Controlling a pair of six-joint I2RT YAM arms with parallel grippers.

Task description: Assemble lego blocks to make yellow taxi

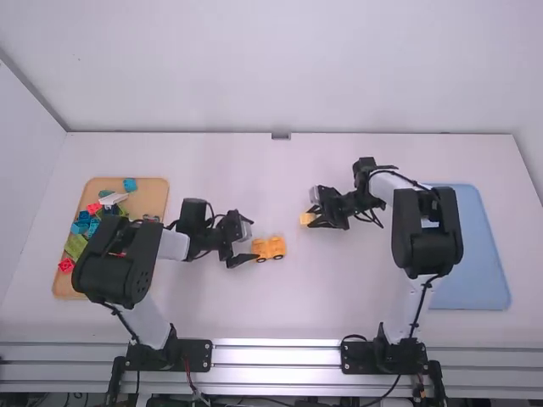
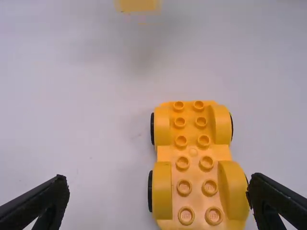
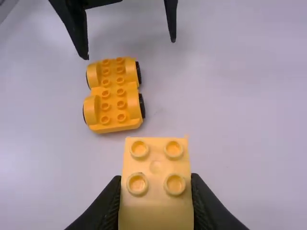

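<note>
With twelve o'clock at the far edge of the table [image 1: 399, 297], the high view records the yellow wheeled base [image 1: 269, 248] near the table's centre. It stands on its wheels, studs up, its length running roughly nine to three o'clock.

The left gripper [image 1: 252, 241] is at the base's nine o'clock end, fingers spread wide. In the left wrist view one fingertip is right beside the base's flank; whether it touches cannot be told.

The right gripper [image 1: 314, 220] is found at about two o'clock from the base, pointing toward nine. Its fingers are closed on a yellow block [image 3: 156, 191], one on each side, with four studs facing the wrist camera. Block and base are apart. The block is held clear of the table.

At nine o'clock on the table lies a tan tray [image 1: 156, 190] of loose pieces: a blue piece [image 1: 130, 184] at its one o'clock corner, a red piece [image 1: 66, 264] toward seven, others partly under the left arm. At three o'clock lies a blue mat [image 1: 484, 263], partly overhung by the right arm.
</note>
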